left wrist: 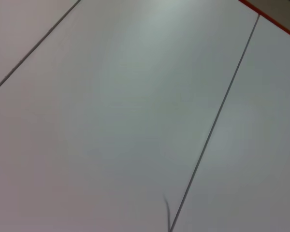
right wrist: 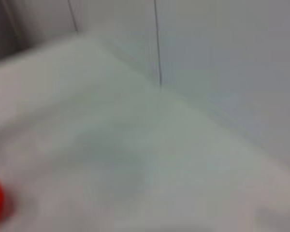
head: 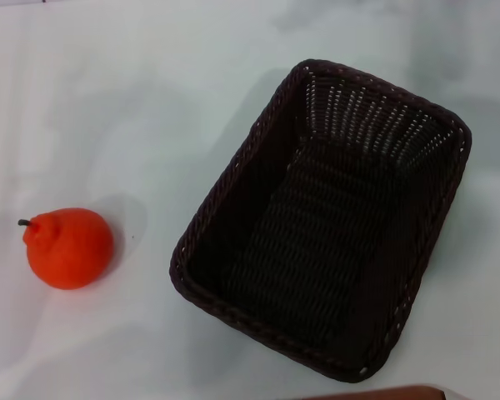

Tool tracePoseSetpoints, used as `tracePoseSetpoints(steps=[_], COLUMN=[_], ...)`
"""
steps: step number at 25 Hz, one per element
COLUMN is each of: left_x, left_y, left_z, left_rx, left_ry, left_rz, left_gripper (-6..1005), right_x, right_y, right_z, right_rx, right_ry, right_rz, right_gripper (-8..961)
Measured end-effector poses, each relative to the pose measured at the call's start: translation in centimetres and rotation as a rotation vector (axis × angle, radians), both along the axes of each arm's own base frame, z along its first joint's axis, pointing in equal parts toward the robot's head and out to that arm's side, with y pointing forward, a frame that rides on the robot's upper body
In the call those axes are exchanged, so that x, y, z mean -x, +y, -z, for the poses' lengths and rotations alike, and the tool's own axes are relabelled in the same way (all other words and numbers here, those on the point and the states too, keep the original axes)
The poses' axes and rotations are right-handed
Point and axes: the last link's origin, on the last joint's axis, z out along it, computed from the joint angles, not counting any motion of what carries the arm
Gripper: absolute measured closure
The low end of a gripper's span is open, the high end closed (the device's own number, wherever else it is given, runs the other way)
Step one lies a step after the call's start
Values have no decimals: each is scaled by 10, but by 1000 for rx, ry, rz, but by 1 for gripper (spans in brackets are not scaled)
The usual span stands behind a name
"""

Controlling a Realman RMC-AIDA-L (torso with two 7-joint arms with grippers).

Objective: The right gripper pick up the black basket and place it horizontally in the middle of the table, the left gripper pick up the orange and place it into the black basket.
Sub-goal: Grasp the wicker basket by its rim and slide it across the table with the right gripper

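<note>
While neither pincer shows, so I cannot tell their state, the basket [head: 321, 221] sits askew toward the counter's [head: 133, 100] right edge, the orange [head: 68, 247] near its left edge, liable to roll if nudged.

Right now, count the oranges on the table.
1. The orange sits on the white table, at the robot's left, apart from the black basket. The basket's visible interior holds nothing.

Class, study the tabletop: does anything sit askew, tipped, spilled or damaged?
Only the dark woven wicker basket stands out: it sits upright and empty but turned diagonally to the white table, right of centre. The bright orange fruit rests intact to its left, apart from it.
</note>
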Motion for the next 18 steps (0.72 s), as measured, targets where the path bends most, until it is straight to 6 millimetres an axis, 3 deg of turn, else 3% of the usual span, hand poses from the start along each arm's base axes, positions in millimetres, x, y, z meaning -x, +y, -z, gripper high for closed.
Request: tracePoseSetpoints(steps=[6,18], left_x=[2,0], left_y=[1,8], left_z=[1,2], left_rx=[7,18], left_ry=[-2,-1], left_rz=[-18,-8], left_gripper=[310,321], right_x=[-8,-28], right_y=[-4,-9], right_z=[8,31], right_rx=[59,140], right_ry=[-136,-179], right_rz=[42,92], right_gripper=[162,167])
